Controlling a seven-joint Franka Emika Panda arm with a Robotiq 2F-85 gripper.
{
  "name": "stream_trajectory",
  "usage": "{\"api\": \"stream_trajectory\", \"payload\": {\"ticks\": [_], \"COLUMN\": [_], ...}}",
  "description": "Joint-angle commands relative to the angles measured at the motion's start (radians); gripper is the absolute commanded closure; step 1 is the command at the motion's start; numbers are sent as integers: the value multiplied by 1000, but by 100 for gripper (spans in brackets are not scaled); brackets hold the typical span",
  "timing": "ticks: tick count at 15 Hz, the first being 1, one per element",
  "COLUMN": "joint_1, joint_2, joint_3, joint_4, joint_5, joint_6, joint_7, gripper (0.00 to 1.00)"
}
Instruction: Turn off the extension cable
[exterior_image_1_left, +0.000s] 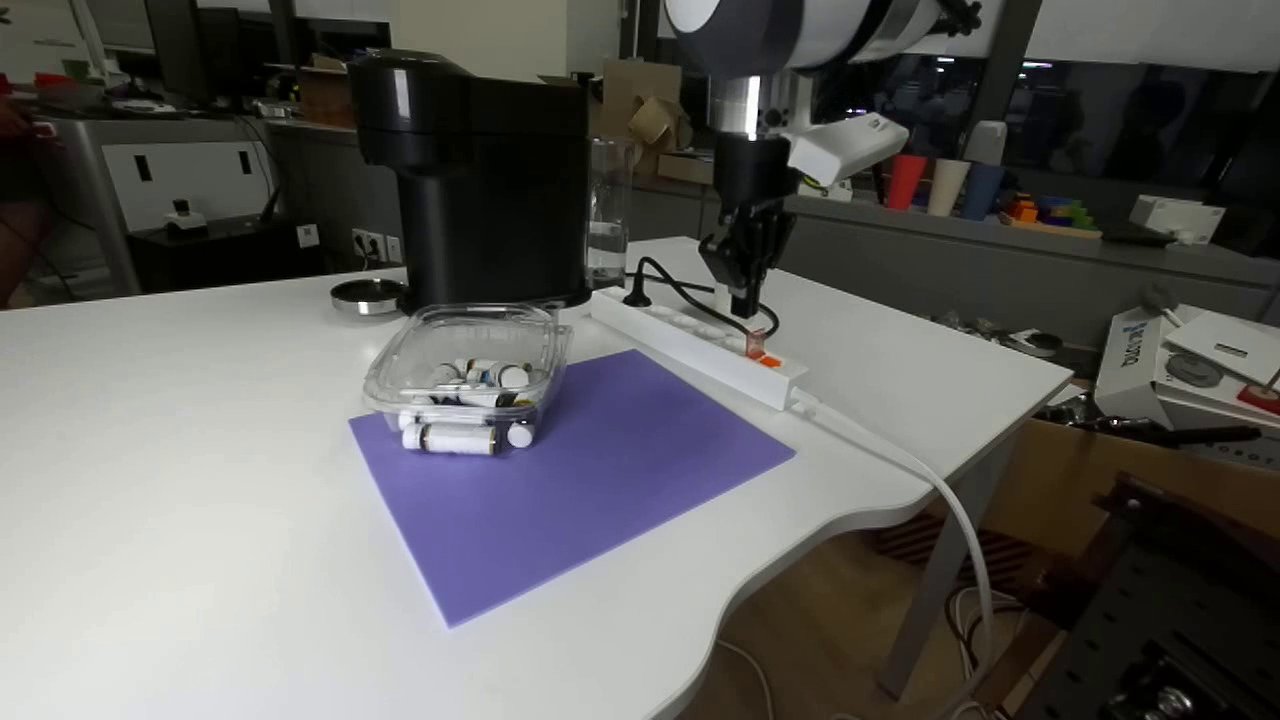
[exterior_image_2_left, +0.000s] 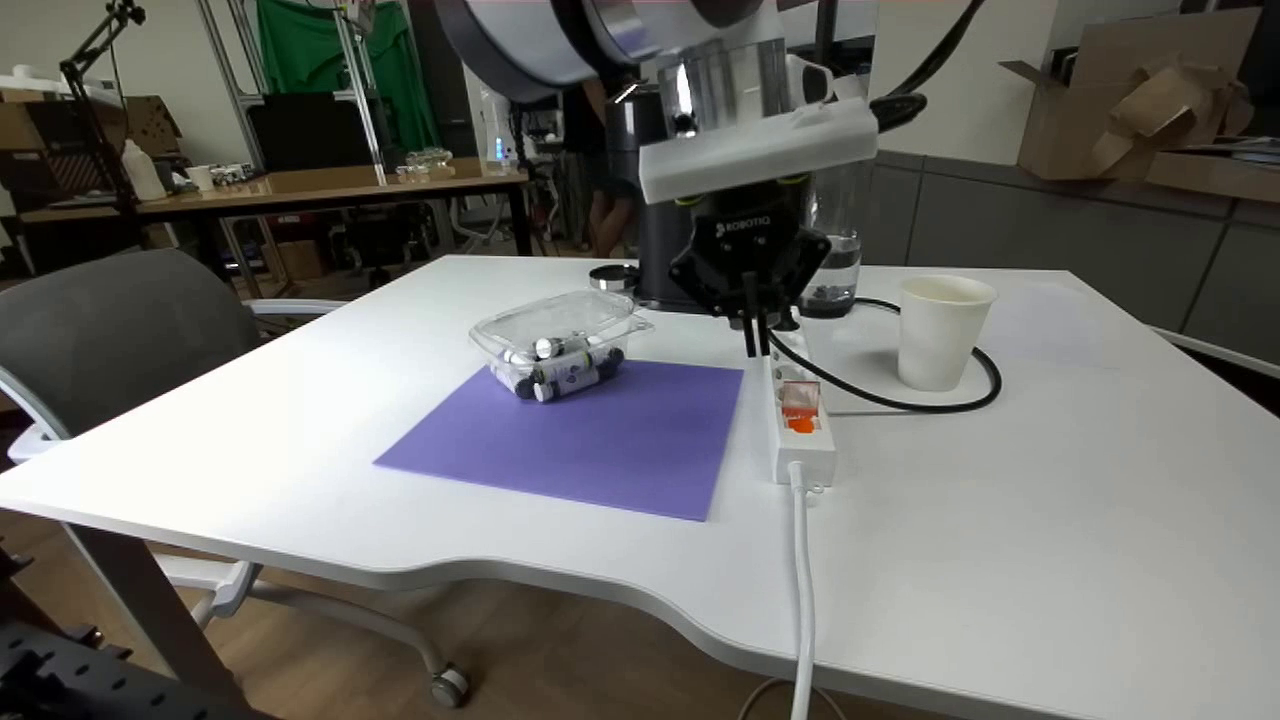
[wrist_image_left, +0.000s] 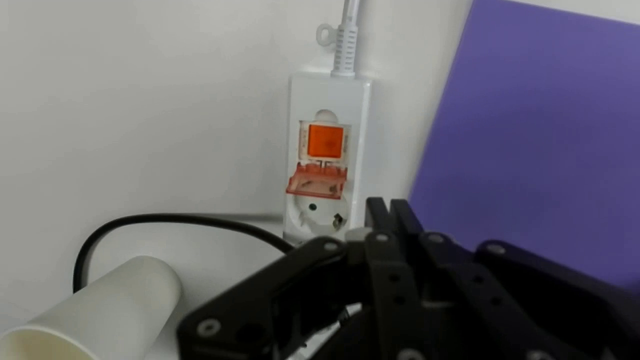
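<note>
Strip: white, long, narrow, flat on the table, just beside the mat
Switch: red-orange, square, near the corded end
Cover: see-through red, open, leaning over a socket
Cord: white, thick, hanging over the table edge
Plug: black, seated toward the end opposite the cord

Long white plastic power strip lies between rectangular purple sheet and tapered white cup on flat white table.

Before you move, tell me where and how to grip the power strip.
Probably best from above, across the width of the power strip, at its bare end between the switch and white cord: it lies flat and narrow, both long sides unobstructed there.
</note>
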Motion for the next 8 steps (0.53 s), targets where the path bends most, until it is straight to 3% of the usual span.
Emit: {"api": "stream_trajectory", "payload": {"ticks": [1, 8], "joint_1": [30, 83], "joint_2": [-91, -173], "joint_3": [-2, 10], "joint_4": [-31, -17], "joint_5": [-29, -40], "joint_6": [-71, -211], "joint_7": [66, 177], "gripper": [61, 13]}}
